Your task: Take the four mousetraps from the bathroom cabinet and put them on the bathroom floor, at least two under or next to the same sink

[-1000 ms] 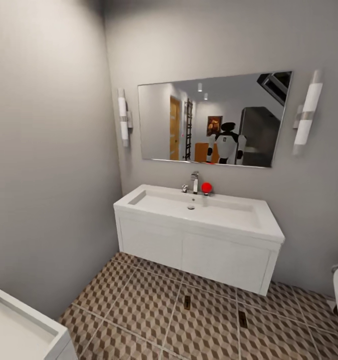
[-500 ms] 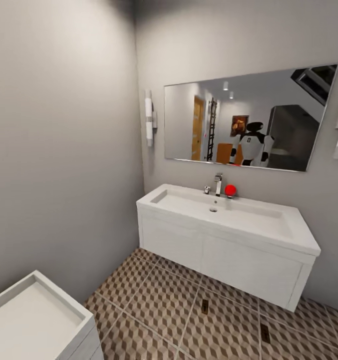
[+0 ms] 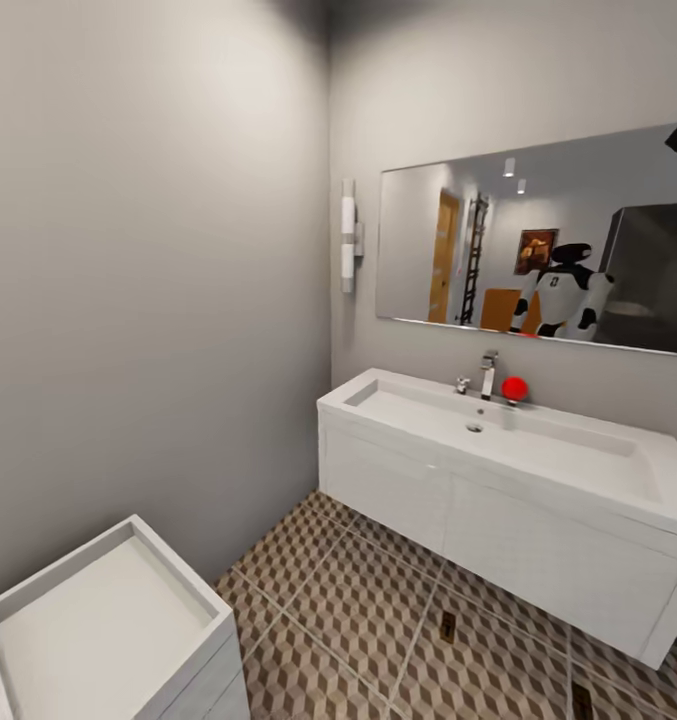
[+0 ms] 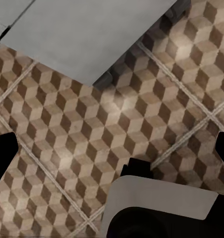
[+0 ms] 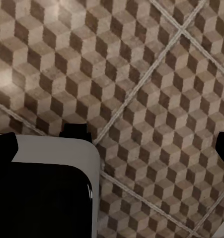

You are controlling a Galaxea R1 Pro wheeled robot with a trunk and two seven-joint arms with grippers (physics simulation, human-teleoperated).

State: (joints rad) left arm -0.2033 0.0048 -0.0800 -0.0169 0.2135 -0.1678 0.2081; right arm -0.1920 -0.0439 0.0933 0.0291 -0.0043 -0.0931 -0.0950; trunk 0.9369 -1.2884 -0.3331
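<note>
1. Nearest, in both wrist views, the bathroom floor (image 4: 67,134) of brown, beige and cream cube-pattern tiles lies below the arms. The left gripper (image 4: 112,148) and right gripper (image 5: 112,144) each show dark fingertips at opposite picture edges, spread wide with nothing between them, so both are released and empty.
2. A white open-topped unit (image 3: 108,610) sits at the lower left of the head view. It takes up more of the picture than a second ago.
3. Two mousetraps lie on the tiles just in front of the sink's vanity: one (image 3: 447,626) beside a grout line, the other (image 3: 581,703) at the lower edge, partly cut off.
4. Further off, the white sink (image 3: 588,470) with its chrome tap (image 3: 489,375) and a red ball (image 3: 514,388) has slid rightward in the head view. The whole scene has shifted, so the camera is turning left.
5. Farthest, the mirror (image 3: 538,245) reflects the robot and an orange-brown piece of furniture behind it.
6. Judgement: two traps appear placed; the turn probably heads back for the rest.
</note>
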